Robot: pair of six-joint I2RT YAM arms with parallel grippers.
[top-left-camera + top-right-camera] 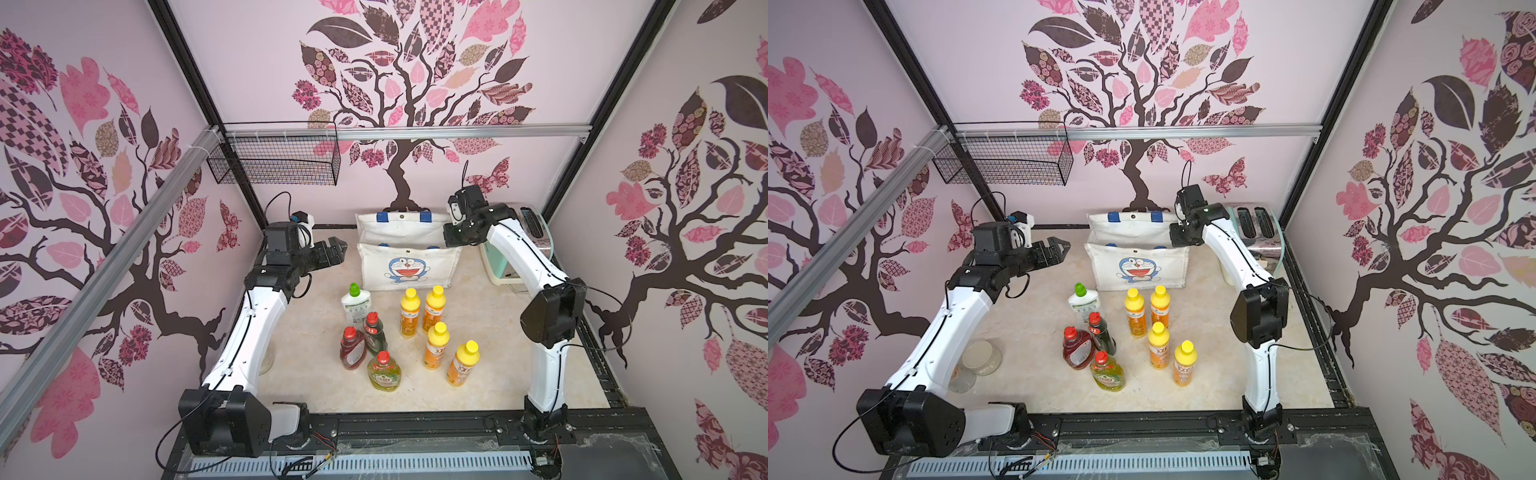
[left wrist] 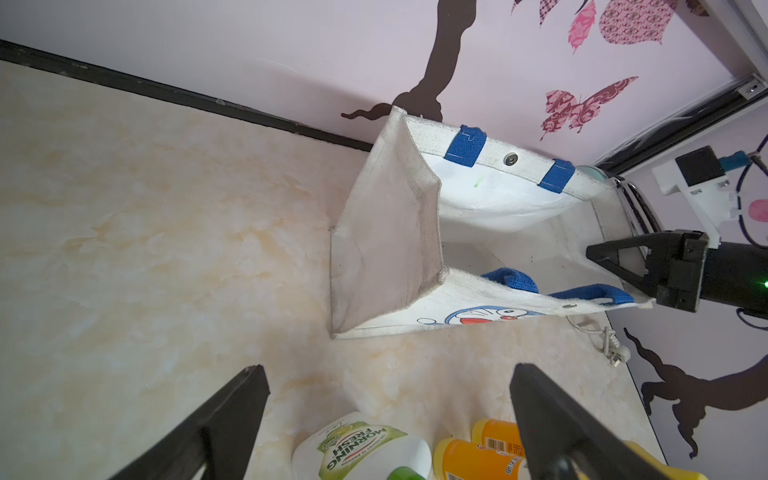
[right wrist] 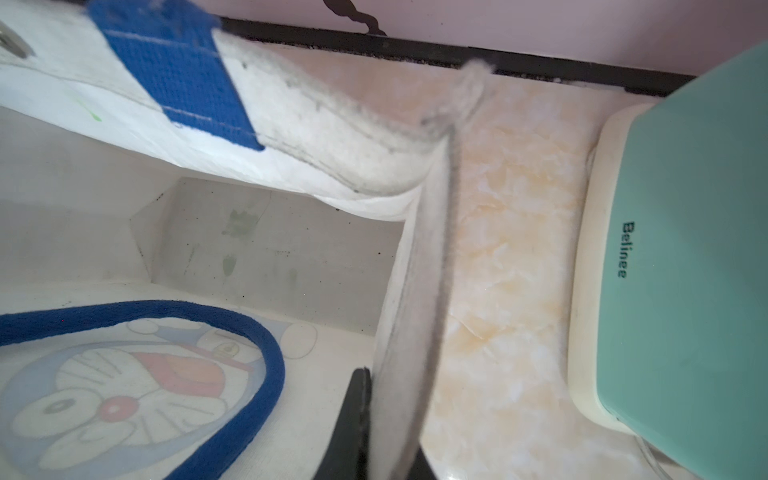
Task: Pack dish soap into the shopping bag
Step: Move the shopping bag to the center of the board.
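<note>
In both top views you can't see the right gripper's (image 1: 452, 242) fingertips. They're lost at the bag's (image 1: 374, 266) rim, and its near wall hides the floor inside. In the right wrist view the fingers (image 3: 353, 419) run off the edge, the bag wall pinched between them is blurred, and the toaster (image 3: 685, 249) beside that gripper is cropped. The right arm (image 1: 519, 249) also covers part of the toaster in both top views. Near the left gripper (image 2: 386, 370), the white bottle (image 2: 361, 449) and orange bottles (image 2: 469, 461) are cut off — one sits partly behind a finger. From above, the orange labels are too small to read.
</note>
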